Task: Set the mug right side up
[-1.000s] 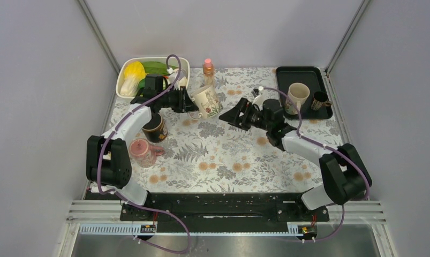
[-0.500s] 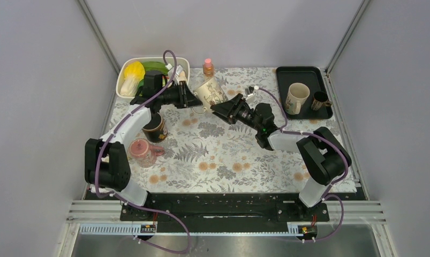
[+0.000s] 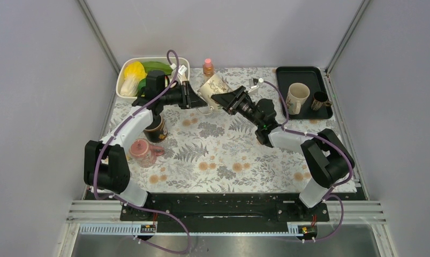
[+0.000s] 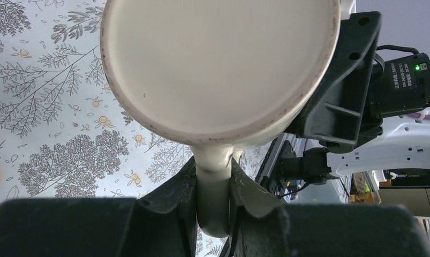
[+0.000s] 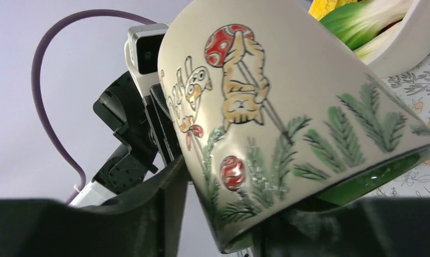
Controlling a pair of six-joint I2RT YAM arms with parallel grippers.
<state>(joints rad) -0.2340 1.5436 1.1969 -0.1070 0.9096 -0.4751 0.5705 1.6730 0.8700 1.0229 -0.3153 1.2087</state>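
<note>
The cream mug with cat and fir drawings hangs tilted above the back of the table, between both arms. My left gripper is shut on its handle, and the left wrist view faces the mug's flat base. My right gripper has come in from the right. In the right wrist view the painted wall sits between the fingers of that gripper: one finger is outside, the other is inside the green-lined mouth.
A white bin of vegetables and a small bottle stand behind the mug. A black tray at the back right holds a cream mug and a dark cup. A dark mug and a pink mug stand at left.
The left gripper lifted the mug off the table and tipped it toward the right arm. The right arm reached left and its jaws narrowed round the mug's wall.
</note>
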